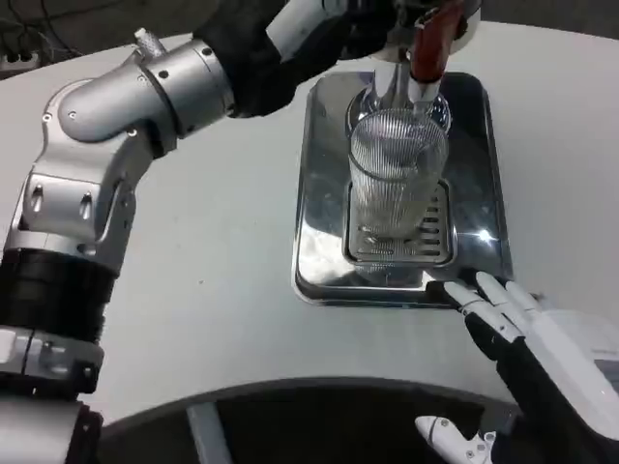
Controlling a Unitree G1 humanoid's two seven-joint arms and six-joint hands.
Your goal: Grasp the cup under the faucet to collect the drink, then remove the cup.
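Observation:
A clear ribbed cup point(397, 179) stands upright on the grate of the steel drip tray point(324, 193), right under the faucet point(401, 82). The faucet's red-brown handle point(430, 43) points down toward the cup. My left arm stretches across the table to the top of the faucet; its hand point(372, 24) is dark and cut off by the picture's edge, so its grip is unclear. Near the tray's front right corner my right hand point(508, 329) hovers with its fingers apart and holds nothing, a short way from the cup.
The tray sits on a white table point(213, 242). My left elbow point(97, 145) hangs over the table's left part. A dark curved table edge point(290, 396) runs along the bottom.

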